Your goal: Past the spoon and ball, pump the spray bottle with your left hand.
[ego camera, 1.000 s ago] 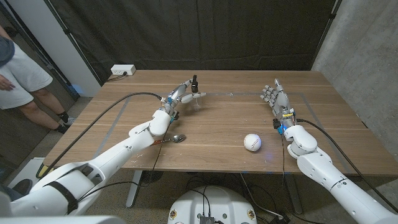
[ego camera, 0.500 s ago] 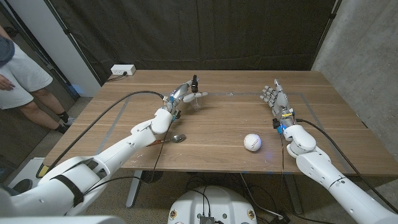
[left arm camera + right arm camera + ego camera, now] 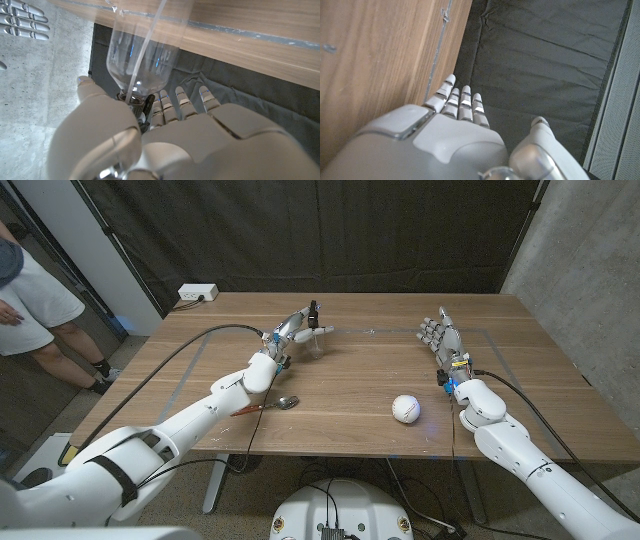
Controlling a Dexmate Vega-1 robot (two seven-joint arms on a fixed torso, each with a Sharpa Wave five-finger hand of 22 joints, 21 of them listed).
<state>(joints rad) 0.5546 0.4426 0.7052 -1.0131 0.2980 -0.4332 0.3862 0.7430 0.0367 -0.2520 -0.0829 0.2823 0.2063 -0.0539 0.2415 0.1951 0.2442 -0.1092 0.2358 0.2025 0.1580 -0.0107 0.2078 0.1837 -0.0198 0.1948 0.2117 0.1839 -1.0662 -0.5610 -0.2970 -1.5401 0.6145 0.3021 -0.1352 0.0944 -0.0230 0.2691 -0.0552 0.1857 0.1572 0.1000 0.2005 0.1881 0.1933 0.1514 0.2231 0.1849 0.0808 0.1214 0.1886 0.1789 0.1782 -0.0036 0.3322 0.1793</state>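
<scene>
A clear spray bottle (image 3: 316, 340) with a black pump head stands on the wooden table (image 3: 350, 380) toward the far middle-left. My left hand (image 3: 290, 332) is wrapped around its top; in the left wrist view the thumb and fingers (image 3: 170, 107) close round the bottle's black neck, with the clear bottle (image 3: 145, 55) beyond them. Nearer the front edge lie a metal spoon (image 3: 285, 402) with a red handle and a white ball (image 3: 405, 409). My right hand (image 3: 441, 338) is held edge down at the right, fingers straight and apart, holding nothing; its fingers (image 3: 457, 105) are in the air over the table.
A white power strip (image 3: 197, 294) sits at the table's far left corner. A person (image 3: 30, 300) stands off the table's left side. A black curtain hangs behind the table, and a grey wall is to the right.
</scene>
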